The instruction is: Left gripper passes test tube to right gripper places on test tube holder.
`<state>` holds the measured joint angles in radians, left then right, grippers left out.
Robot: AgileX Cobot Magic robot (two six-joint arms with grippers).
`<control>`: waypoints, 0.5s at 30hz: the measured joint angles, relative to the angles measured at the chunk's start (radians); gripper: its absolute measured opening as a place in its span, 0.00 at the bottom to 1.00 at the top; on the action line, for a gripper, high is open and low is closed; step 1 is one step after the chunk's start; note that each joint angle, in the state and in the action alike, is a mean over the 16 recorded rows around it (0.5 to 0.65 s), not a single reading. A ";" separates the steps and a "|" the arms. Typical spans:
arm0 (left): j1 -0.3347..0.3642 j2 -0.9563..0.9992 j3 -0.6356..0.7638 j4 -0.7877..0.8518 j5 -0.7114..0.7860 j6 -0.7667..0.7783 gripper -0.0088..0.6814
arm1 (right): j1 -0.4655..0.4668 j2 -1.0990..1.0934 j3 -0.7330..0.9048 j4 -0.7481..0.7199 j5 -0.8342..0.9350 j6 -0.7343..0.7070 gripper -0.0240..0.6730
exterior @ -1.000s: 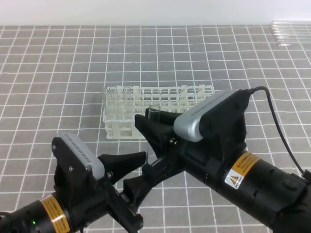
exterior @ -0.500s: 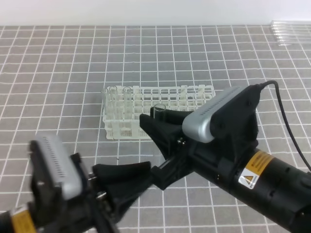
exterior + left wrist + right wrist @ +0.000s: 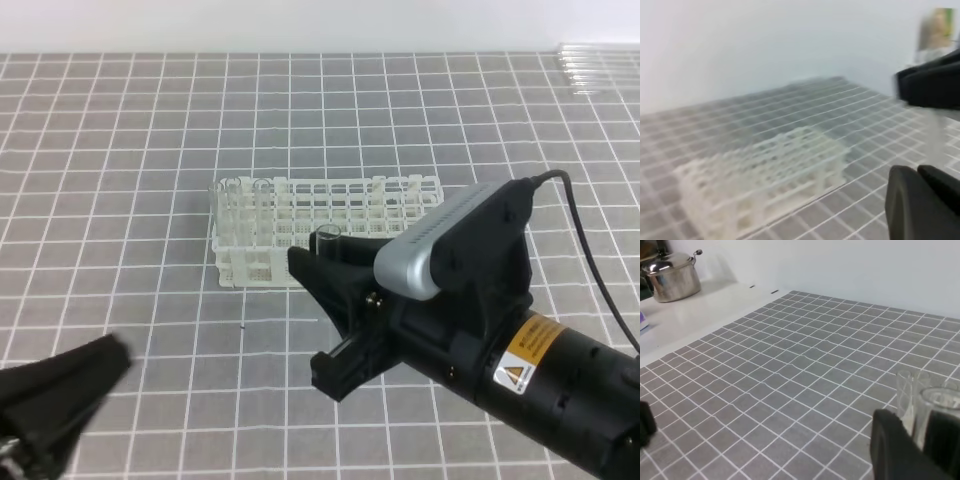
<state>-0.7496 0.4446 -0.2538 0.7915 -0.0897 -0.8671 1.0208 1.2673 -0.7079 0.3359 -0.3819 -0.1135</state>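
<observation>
My right gripper (image 3: 325, 300) reaches in from the lower right and is shut on the clear test tube (image 3: 325, 238), whose open rim shows just above the black fingers. In the right wrist view the test tube (image 3: 935, 407) stands upright between the fingers of the right gripper (image 3: 917, 437). The white test tube holder (image 3: 320, 225) stands on the tiled surface just beyond, with a few clear tubes at its left end. My left gripper (image 3: 55, 405) is a blurred black shape at the lower left, apart from the tube. In the left wrist view the left gripper (image 3: 916, 172) has its fingers apart, empty, facing the test tube holder (image 3: 765, 175).
A bundle of clear tubes (image 3: 595, 65) lies at the far right corner. A steel pot (image 3: 672, 275) sits on a white counter beyond the grey tiled surface. A second clear tube (image 3: 907, 390) stands just behind the held one.
The left gripper has pulled away down and to the left. The right gripper keeps hold of the tube and has shifted slightly right.
</observation>
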 joint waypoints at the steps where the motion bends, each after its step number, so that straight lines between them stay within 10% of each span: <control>1: 0.000 -0.033 0.011 0.000 0.019 -0.010 0.01 | 0.000 0.000 0.000 0.000 0.003 0.000 0.17; 15: -0.006 -0.268 0.231 -0.004 0.113 -0.199 0.01 | 0.000 -0.001 0.000 0.000 0.024 0.000 0.17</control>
<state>-0.7558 0.1761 -0.0229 0.7870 0.0234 -1.0663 1.0208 1.2666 -0.7079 0.3358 -0.3582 -0.1135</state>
